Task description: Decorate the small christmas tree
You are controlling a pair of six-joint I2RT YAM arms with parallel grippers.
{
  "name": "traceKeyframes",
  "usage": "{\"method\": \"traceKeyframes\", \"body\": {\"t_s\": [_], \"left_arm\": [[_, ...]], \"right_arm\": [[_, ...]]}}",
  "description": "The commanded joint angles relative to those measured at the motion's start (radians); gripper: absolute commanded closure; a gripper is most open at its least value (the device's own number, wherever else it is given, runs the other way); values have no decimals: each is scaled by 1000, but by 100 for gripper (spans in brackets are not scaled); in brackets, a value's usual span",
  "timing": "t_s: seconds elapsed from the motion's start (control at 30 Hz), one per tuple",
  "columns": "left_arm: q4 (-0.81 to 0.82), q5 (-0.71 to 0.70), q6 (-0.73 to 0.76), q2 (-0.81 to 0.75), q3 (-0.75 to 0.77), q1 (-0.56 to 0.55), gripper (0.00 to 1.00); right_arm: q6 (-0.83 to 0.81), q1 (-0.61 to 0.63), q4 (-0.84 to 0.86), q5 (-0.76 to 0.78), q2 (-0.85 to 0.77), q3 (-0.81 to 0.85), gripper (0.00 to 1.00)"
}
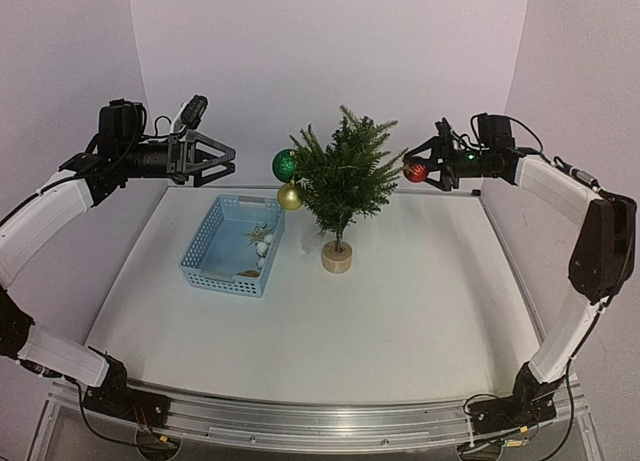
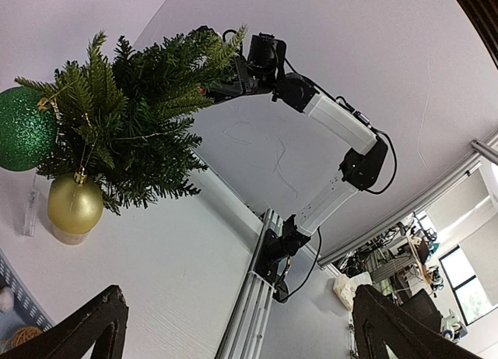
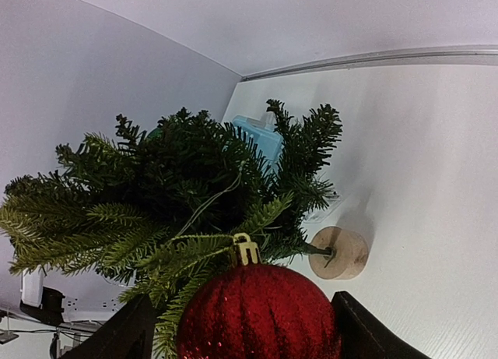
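The right gripper (image 1: pixel 420 169) bracketed the red bauble (image 3: pixel 257 316) at three o'clock of the small christmas tree (image 1: pixel 343 176), grip unclear; it needed a straight retreat, clear of branches. The left gripper (image 1: pixel 233 157) stood apart.

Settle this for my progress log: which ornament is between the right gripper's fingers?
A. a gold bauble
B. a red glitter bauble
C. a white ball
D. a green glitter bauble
B: the right wrist view shows the red glitter bauble between the fingers of the right gripper, against the branches of the small christmas tree; the green bauble and gold bauble hang on the tree's opposite side.
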Motion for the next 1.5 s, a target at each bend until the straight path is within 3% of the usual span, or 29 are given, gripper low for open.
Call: {"method": "traceKeyframes", "body": {"t_s": [0.0, 0.57, 0.63, 0.97, 1.1, 1.33, 1.47], "left_arm": [[29, 15, 20, 4, 47, 1, 1], [21, 17, 36, 5, 51, 1, 0], [7, 8, 56, 5, 52, 1, 0], [-310, -206, 445, 63, 159, 8, 1], [-352, -248, 552, 90, 154, 16, 0], [-365, -272, 607, 134, 106, 19, 1], [-385, -391, 633, 180, 55, 19, 6]], "right_arm": [[2, 11, 28, -8, 23, 39, 20], [-3, 22, 27, -5, 33, 85, 17], [-6, 21, 26, 2, 24, 90, 11], [-50, 21, 26, 162, -111, 136, 6], [-63, 20, 25, 194, -126, 165, 5], [-91, 21, 26, 195, -104, 202, 4], [-91, 22, 26, 191, -102, 222, 4]]}}
